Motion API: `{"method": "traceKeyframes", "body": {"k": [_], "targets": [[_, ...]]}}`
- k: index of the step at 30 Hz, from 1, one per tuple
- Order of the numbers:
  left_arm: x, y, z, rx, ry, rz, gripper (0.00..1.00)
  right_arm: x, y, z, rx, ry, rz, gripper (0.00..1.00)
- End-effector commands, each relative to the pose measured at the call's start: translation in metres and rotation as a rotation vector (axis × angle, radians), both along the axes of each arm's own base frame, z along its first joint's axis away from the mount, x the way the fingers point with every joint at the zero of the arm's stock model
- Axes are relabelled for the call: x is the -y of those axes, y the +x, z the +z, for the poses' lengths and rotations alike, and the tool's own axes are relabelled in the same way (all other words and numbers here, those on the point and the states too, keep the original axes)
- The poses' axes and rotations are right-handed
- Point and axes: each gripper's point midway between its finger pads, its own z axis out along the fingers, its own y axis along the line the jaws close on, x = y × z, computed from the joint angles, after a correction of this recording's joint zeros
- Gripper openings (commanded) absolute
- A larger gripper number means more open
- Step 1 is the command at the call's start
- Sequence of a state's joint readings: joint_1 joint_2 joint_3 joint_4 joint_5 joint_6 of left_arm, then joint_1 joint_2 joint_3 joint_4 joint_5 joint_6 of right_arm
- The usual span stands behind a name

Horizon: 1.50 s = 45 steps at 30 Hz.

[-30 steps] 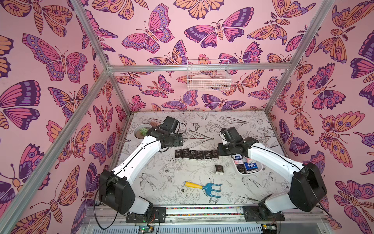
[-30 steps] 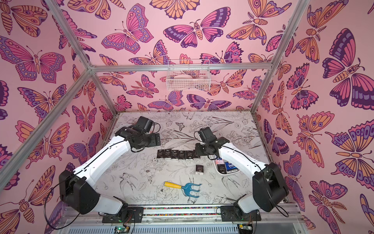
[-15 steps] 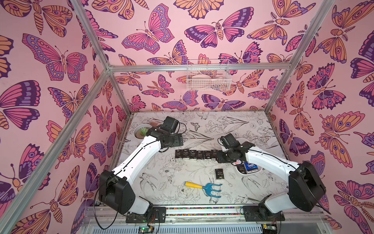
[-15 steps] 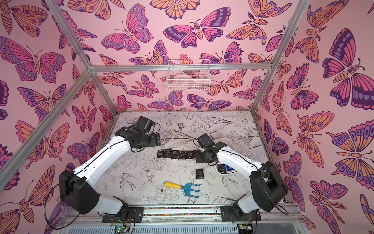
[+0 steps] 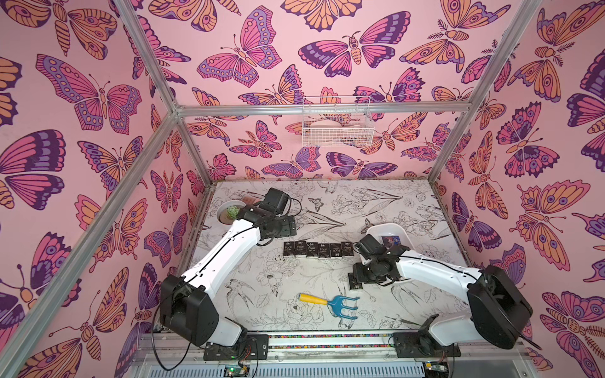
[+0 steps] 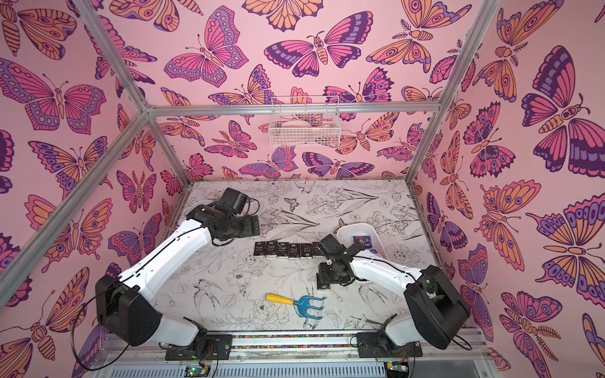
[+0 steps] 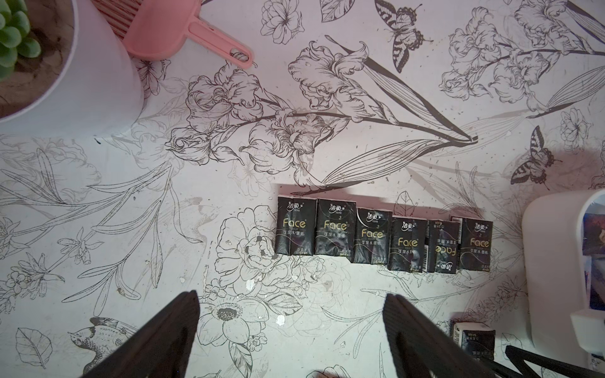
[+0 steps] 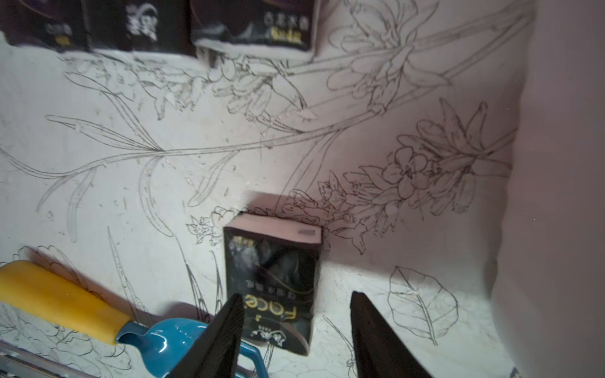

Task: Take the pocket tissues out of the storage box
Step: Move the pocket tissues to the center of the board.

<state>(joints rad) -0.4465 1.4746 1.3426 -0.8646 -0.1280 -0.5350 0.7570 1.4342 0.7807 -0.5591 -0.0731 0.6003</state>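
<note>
L jaws: spread, empty. R jaws: released, over one black "Face" tissue packet [image 8: 273,281] flat on tabletop [image 8: 131,163]. Six more packets [image 5: 319,250] in row, frame ctr in both top views; white shallow plastic storage box [image 5: 386,226] right of ctr.

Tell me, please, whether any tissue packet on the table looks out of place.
One packet in the row of six lies upside down against its neighbours, and a lone packet sits apart from the row.

A hand rake [image 5: 330,302] with a yellow handle and blue tines lies flat near the front of the flower-printed bench [image 5: 278,294]. At the rear left stands a round white pot [image 7: 98,81] holding a green succulent [image 7: 13,39], with a pink scoop [image 7: 173,29] just beside it. A white wire basket [image 5: 337,139] hangs on the back wall.
</note>
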Motion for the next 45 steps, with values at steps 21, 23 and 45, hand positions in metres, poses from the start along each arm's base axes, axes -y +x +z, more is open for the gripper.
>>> {"method": "traceKeyframes", "body": {"k": [21,23,45], "targets": [[-0.015,0.003,-0.001,-0.001,0.049,0.022,0.95,-0.136,0.016,-0.028,-0.009,0.094,0.112,0.32],[-0.021,0.004,-0.002,-0.005,0.048,0.039,0.94,-0.158,0.014,-0.027,-0.004,0.119,0.115,0.32],[-0.067,-0.001,-0.004,-0.029,0.017,0.181,0.94,-0.252,0.04,-0.02,0.011,0.361,-0.114,0.3]]}}
